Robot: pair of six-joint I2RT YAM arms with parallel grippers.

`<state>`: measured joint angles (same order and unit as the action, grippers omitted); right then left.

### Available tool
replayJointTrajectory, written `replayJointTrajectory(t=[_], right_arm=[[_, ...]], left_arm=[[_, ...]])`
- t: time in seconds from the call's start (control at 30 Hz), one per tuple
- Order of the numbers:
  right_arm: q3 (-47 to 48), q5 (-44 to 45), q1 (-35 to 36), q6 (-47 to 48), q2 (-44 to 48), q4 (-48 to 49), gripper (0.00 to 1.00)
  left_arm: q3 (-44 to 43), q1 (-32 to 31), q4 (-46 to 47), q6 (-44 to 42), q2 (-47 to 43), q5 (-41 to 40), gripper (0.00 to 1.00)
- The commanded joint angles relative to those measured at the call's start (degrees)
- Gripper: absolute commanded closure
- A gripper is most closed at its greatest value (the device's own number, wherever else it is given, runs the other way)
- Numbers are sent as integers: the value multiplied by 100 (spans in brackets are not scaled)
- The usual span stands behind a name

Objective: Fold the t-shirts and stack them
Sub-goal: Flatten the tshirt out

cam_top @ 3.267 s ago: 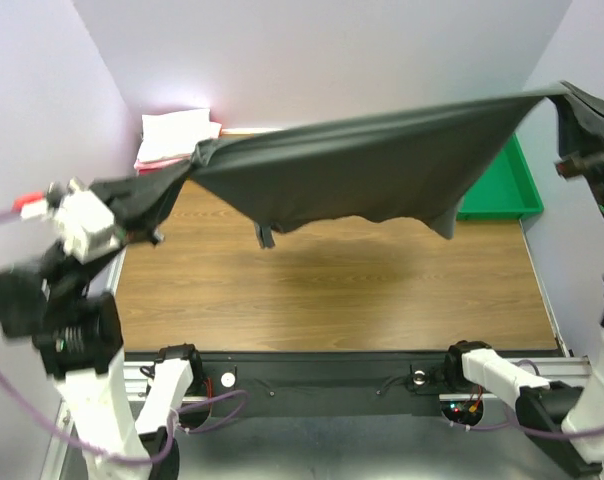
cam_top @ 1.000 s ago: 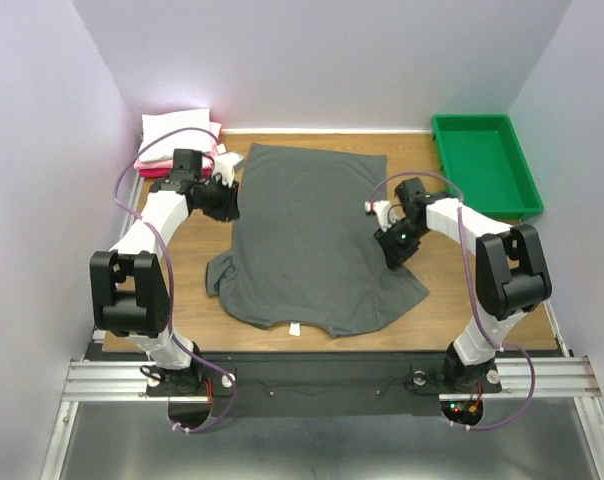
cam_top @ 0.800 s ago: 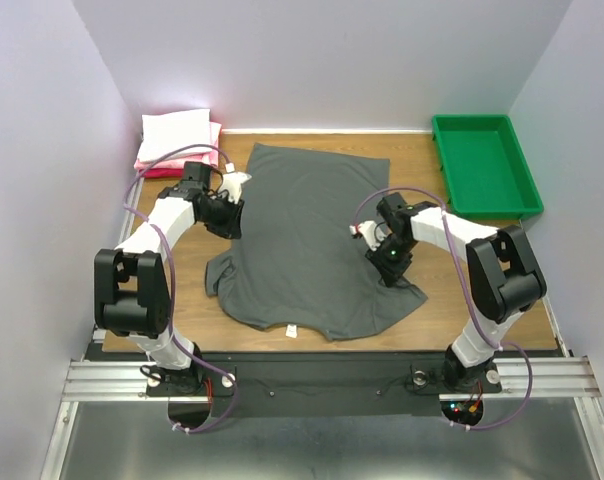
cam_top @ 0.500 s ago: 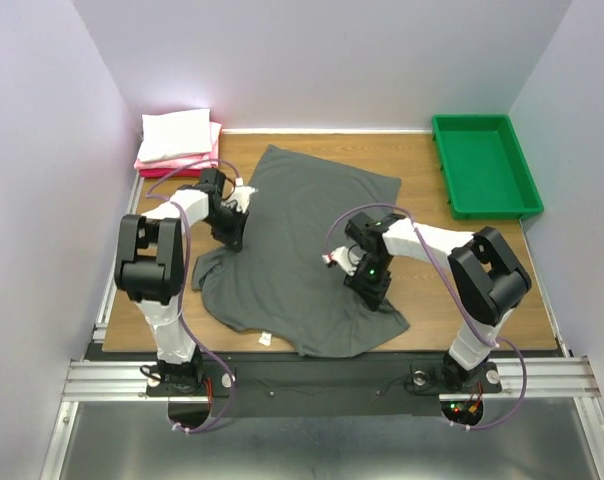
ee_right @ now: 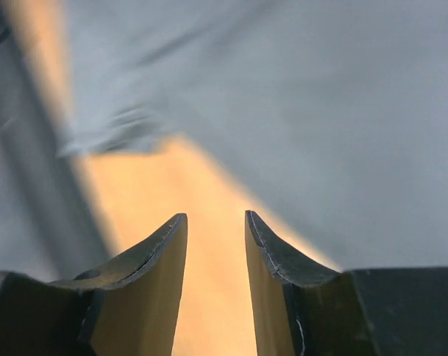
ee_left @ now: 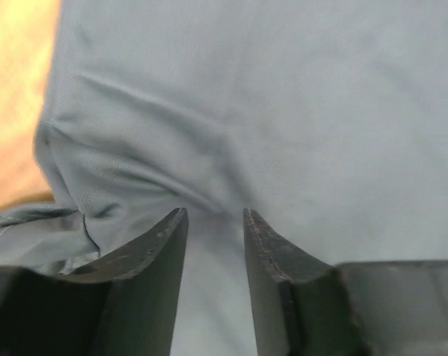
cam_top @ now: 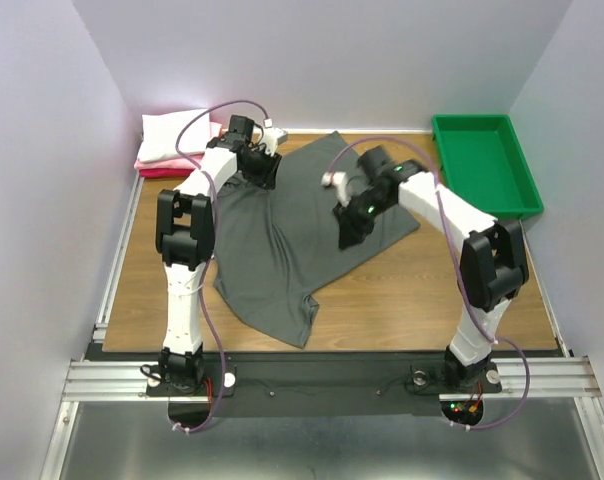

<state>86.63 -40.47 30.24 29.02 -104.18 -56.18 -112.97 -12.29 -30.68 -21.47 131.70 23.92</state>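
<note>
The dark charcoal t-shirt (cam_top: 282,240) lies spread and skewed on the wooden table (cam_top: 432,290), running from the far middle down to the near left. My left gripper (cam_top: 265,172) is low over its far left edge. In the left wrist view this gripper (ee_left: 213,213) stands open over wrinkled grey cloth (ee_left: 283,111), with nothing pinched. My right gripper (cam_top: 348,236) is at the shirt's right edge. It (ee_right: 213,216) is open over bare wood, and the shirt (ee_right: 343,111) lies just beyond its fingers. A folded white t-shirt (cam_top: 172,133) rests on pink ones (cam_top: 150,163) at the far left corner.
A green plastic tray (cam_top: 482,165) stands at the far right corner. Purple cables loop above both arms. Light walls close in the table on the left, back and right. Bare wood (cam_top: 162,300) shows left and right of the shirt.
The shirt, hanging stretched in the air earlier, then lay flat and has been dragged and turned toward the far side. Both arms came down and inward. Both grippers have opened wider.
</note>
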Motion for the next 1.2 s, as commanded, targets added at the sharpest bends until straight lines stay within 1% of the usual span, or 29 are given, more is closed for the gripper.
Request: replayJointTrajectory(t=[0.0,0.03,0.07,0.1,0.13,0.17,0.23,0.3,0.33,0.37,0.47,0.5,0.57,0.63,0.7,0.73,0.83,0.87,0.93,0.97,1.0,1.03,1.07,1.1,1.13,1.17], right_arm=[[530,817,-965,-18,-689,308,57],[600,1039,-1063,-88,-830,458,57],[644,1241,-1134,-159,-954,755,58],[732,1556,-1282,-194,-1068,871,58],[785,1690,-1336,-194,-1330,942,58],[872,1970,-1406,-194,-1446,1047,59],[899,2139,-1477,-186,-1631,1144,60],[812,2445,-1521,-186,-1789,1294,61],[751,2560,-1530,-177,-1833,1320,61],[689,2744,-1556,-177,-1895,1373,62],[207,3035,-1574,-54,-1826,1365,64],[-195,3080,-1574,-19,-1747,1373,64],[-636,3150,-1574,95,-1580,1338,65],[-1041,3151,-1565,174,-1237,1321,65],[-1708,3037,-1565,201,-887,1251,65],[-1711,3010,-1574,201,-789,1250,65],[-1983,2869,-1556,148,-542,1145,65],[-2009,2852,-1547,140,-516,1101,64],[-2019,2808,-1539,140,-498,1066,64],[-1975,2790,-1530,122,-559,1066,63],[-1905,2746,-1530,96,-594,1074,63],[-1678,2720,-1530,35,-647,1074,63],[-1397,2676,-1530,-18,-804,1074,62],[-1394,2641,-1530,-71,-893,1083,62],[-1090,2614,-1530,-158,-1007,1066,62],[-982,2588,-1530,-203,-1051,1066,62]], left_arm=[[-86,43,237,179,-1031,297,50],[219,43,281,196,-1198,297,49],[397,43,308,205,-1547,306,49],[590,43,308,205,-1716,393,49],[1027,43,290,188,-1883,446,49],[1249,34,186,153,-2172,542,49],[1723,34,71,48,-2446,596,49],[2749,25,-61,-154,-2841,614,50],[2754,25,-96,-234,-2965,588,51],[3232,25,-149,-382,-3218,526,51],[4026,25,-324,-568,-3658,342,52],[4368,25,-368,-681,-3756,306,53],[4694,25,-387,-735,-3976,97,53],[5107,25,-308,-797,-4020,-106,53],[5302,95,-45,-797,-3759,-580,56],[5303,96,-44,-797,-3757,-582,57],[5110,324,167,-797,-3117,-828,61],[4813,394,185,-858,-2732,-845,62],[4417,570,229,-876,-2370,-1003,64],[3919,622,168,-937,-2029,-1021,64],[3644,736,141,-946,-1869,-1073,64],[3050,781,97,-964,-1702,-1143,64],[2765,860,-95,-1042,-1413,-1170,64],[2502,860,-192,-1052,-1314,-1162,64],[2107,921,-367,-1087,-1270,-996,63],[1982,948,-473,-1157,-1313,-864,62]])
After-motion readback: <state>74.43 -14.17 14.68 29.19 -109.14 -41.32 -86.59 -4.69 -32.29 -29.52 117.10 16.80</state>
